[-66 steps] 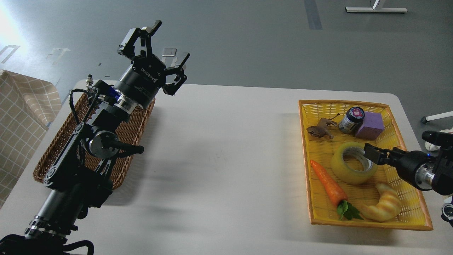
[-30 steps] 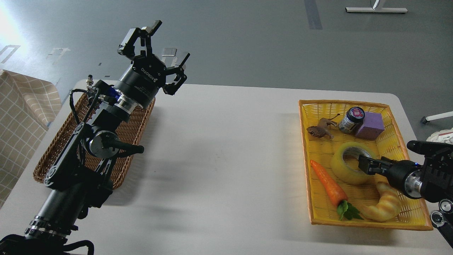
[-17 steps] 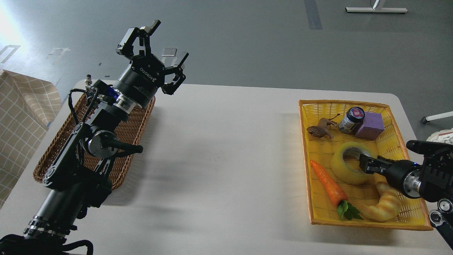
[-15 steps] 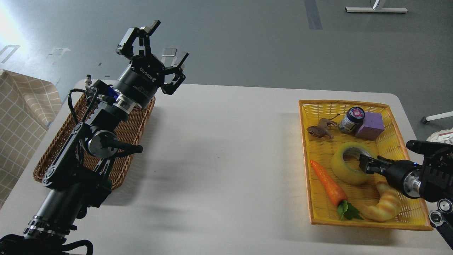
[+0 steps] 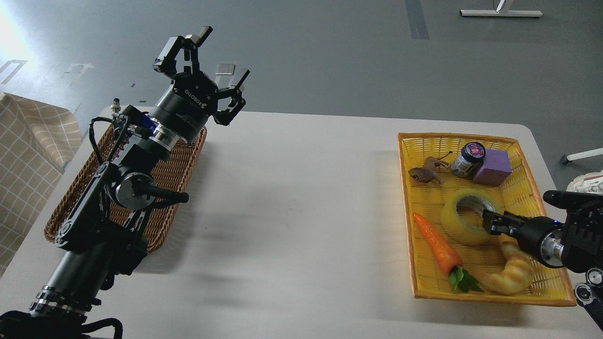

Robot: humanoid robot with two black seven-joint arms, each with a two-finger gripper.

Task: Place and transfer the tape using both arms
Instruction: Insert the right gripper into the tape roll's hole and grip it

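Note:
The tape, a translucent yellow roll with a grey-white core, lies flat in the yellow basket at the right. My right gripper comes in from the right edge, low at the roll's right rim, beside the core hole. It is small and dark, so its fingers cannot be told apart. My left gripper is open and empty, held high above the far end of the brown wicker basket at the left.
The yellow basket also holds an orange toy carrot, a croissant, a brown toy animal, a dark jar and a purple block. A checked cloth hangs at the left edge.
My right gripper has dropped and drawn back a little to the right along the tape's rim. The left arm has shifted slightly left. The tape has stayed in place.

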